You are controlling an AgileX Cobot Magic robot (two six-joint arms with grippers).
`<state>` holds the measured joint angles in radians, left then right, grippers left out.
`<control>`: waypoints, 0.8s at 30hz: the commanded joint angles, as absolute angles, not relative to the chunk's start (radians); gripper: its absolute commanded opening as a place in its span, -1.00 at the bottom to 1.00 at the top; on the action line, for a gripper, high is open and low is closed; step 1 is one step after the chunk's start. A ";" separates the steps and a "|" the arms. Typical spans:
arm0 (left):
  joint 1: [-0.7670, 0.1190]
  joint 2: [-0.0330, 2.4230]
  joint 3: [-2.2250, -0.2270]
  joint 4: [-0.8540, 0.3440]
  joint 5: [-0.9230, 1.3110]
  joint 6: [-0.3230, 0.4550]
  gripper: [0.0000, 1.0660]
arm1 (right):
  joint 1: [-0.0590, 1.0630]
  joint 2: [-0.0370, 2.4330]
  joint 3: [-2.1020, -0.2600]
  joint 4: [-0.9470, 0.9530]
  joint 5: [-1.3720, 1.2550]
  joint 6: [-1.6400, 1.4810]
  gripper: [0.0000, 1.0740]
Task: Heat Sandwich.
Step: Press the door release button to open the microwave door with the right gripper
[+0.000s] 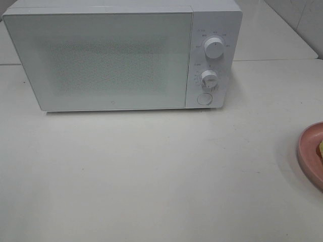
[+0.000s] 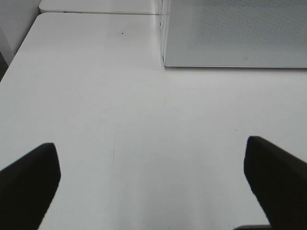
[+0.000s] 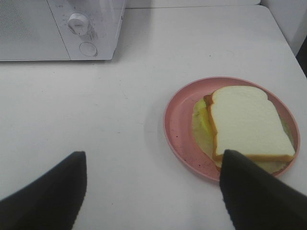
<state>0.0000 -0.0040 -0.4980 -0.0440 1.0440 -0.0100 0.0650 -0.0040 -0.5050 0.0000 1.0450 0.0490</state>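
Observation:
The sandwich (image 3: pixel 247 123), pale bread over yellow-green filling, lies on a round pink plate (image 3: pixel 180 124) on the white table. In the high view only the plate's rim (image 1: pixel 308 148) and a sliver of the sandwich (image 1: pixel 320 149) show at the right edge. A white microwave (image 1: pixel 101 55) stands at the back with its door closed. My right gripper (image 3: pixel 153 191) is open, hovering short of the plate, one finger overlapping the plate's near rim in the picture. My left gripper (image 2: pixel 153 184) is open over bare table in front of the microwave's left corner (image 2: pixel 165 60). Neither arm shows in the high view.
The microwave has two dials (image 1: pixel 214 48) and a round button (image 1: pixel 204 98) on its right panel. A second table surface (image 1: pixel 272 30) lies behind to the right. The white table (image 1: pixel 151 171) stretches in front of the microwave.

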 commanded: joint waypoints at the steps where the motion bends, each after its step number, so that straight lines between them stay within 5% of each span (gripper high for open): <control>1: -0.003 -0.030 -0.495 -0.045 1.034 -0.013 0.86 | 0.059 -0.031 -0.505 -0.006 1.035 0.043 0.38; 24: -0.003 -0.030 -0.495 -0.045 1.034 -0.013 0.86 | 0.059 0.008 -0.532 -0.012 0.977 0.043 0.55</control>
<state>0.0000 -0.0040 -0.4980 -0.0440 1.0440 -0.0100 0.0650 0.0000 -0.5220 0.0000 1.0020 0.0490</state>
